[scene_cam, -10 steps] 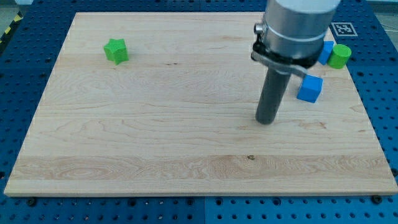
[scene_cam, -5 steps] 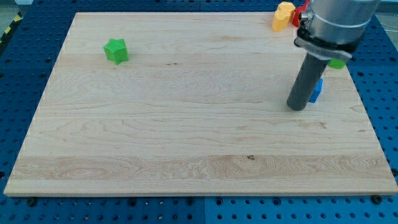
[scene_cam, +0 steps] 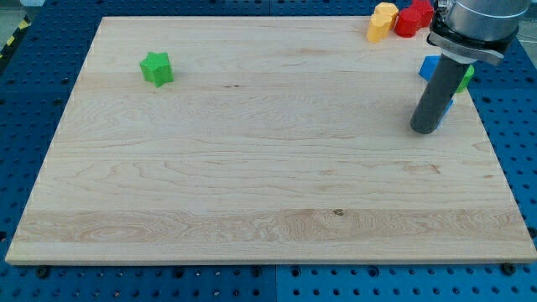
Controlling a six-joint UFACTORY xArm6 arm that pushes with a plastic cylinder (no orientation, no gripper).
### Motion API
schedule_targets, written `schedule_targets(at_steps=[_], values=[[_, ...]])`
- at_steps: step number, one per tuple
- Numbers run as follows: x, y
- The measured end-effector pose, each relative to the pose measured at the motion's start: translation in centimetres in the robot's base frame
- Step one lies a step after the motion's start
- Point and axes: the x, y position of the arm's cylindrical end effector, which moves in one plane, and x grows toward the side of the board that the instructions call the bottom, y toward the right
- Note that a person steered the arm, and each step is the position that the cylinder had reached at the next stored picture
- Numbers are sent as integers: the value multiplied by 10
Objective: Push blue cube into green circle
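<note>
My tip (scene_cam: 424,131) rests on the wooden board (scene_cam: 252,168) near its right edge. The blue cube (scene_cam: 450,106) is almost wholly hidden behind the rod; only a thin blue sliver shows just right of it, touching or very close. The green circle (scene_cam: 468,75) shows as a small green edge further up, right of the rod and mostly covered by it. A second blue block (scene_cam: 429,67) peeks out on the rod's left, next to the green circle.
A yellow block (scene_cam: 383,22) and a red block (scene_cam: 413,19) sit together at the board's top right corner. A green star (scene_cam: 157,68) lies at the upper left. The board's right edge is close to my tip.
My tip has moved right and slightly up, from mid-board to the blue cube. The cube has shifted a little to the right and up, and the rod now covers most of it.
</note>
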Motion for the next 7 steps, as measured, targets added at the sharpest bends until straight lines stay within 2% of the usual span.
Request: schedule_targets(at_steps=[3,7], values=[[-5,10],[-41,41]])
